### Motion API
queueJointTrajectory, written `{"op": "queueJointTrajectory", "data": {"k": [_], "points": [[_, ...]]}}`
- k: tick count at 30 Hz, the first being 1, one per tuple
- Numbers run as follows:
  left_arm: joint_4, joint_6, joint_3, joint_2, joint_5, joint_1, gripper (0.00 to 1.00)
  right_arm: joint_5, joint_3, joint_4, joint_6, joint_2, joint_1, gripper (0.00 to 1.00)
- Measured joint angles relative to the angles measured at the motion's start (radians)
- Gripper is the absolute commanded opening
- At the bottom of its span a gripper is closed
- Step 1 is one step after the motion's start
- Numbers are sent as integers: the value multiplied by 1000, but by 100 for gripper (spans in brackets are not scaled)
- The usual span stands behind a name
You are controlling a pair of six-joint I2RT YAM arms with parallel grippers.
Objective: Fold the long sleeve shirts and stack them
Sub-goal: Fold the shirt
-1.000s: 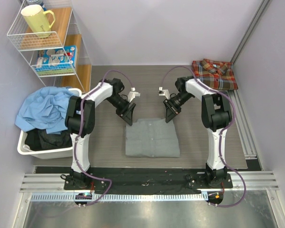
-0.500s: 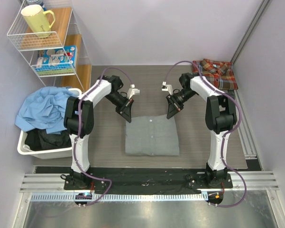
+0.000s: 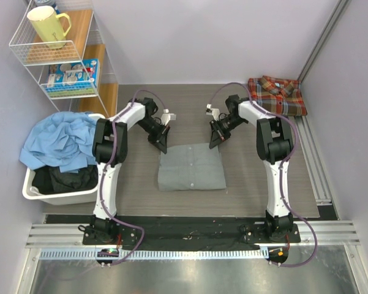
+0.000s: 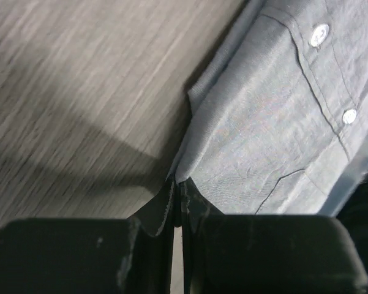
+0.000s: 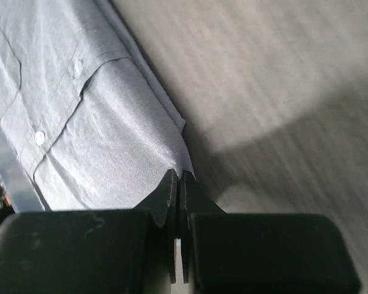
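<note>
The grey shirt (image 3: 191,166) lies folded in the middle of the table (image 3: 190,104). The left jaws are pinched tight on its far left corner, the right jaws on its far right corner. Bare woodgrain shows beyond the shirt and on either side. The plaid shirt (image 3: 277,95) sits folded in the far right corner, well apart. A white bin (image 3: 55,197) of clothes borders the left edge. Print on the shelf's box (image 3: 73,73) is too small to read.

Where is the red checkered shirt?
In the top view, the plaid shirt lies in the far right corner of the table, beyond the right gripper.
</note>
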Motion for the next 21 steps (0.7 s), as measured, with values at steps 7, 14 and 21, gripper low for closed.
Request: {"op": "queueJointTrajectory", "data": {"k": [7, 14, 21], "points": [[31, -102, 66, 19, -69, -1, 9, 56, -5, 142, 154, 0, -5, 8], [55, -132, 159, 55, -120, 1, 38, 99, 31, 200, 232, 0, -28, 50], [196, -174, 4, -135, -125, 30, 100, 106, 44, 241, 309, -71, -82, 88]]}}
